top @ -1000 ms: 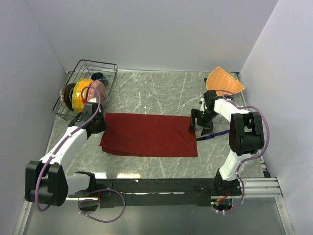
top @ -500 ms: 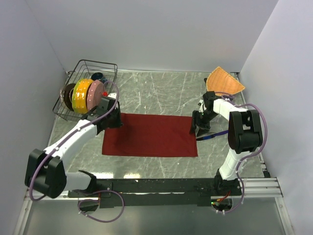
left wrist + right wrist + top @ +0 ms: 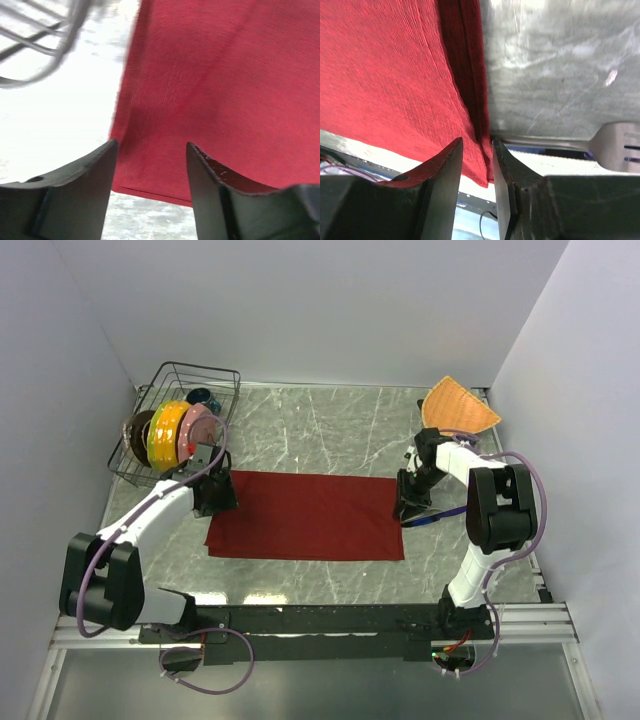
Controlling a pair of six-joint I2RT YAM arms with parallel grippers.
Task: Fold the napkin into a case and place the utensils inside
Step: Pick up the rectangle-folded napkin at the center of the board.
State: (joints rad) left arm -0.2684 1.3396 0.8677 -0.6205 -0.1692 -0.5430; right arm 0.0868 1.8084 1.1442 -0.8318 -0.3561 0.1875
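Note:
The dark red napkin (image 3: 305,515) lies flat in a long folded rectangle mid-table. My left gripper (image 3: 213,495) hovers over its left end, open; in the left wrist view its jaws (image 3: 151,145) frame the napkin's (image 3: 225,90) near corner with nothing between them. My right gripper (image 3: 405,503) is down at the right end. Its jaws (image 3: 477,141) stand a narrow gap apart astride the napkin's (image 3: 385,75) layered edge. The blue-purple knife (image 3: 443,514) lies just right of that gripper. The silver fork's head (image 3: 616,146) shows beside the right finger.
A wire rack (image 3: 200,368) with coloured plates (image 3: 168,433) stands at the back left, close to my left arm; its wires (image 3: 45,30) show in the left wrist view. An orange woven mat (image 3: 458,408) lies at the back right. Walls enclose three sides.
My left gripper swung in over the napkin's left end, then opened, let the cloth go and drew back left. My right gripper's jaws have narrowed around the right edge.

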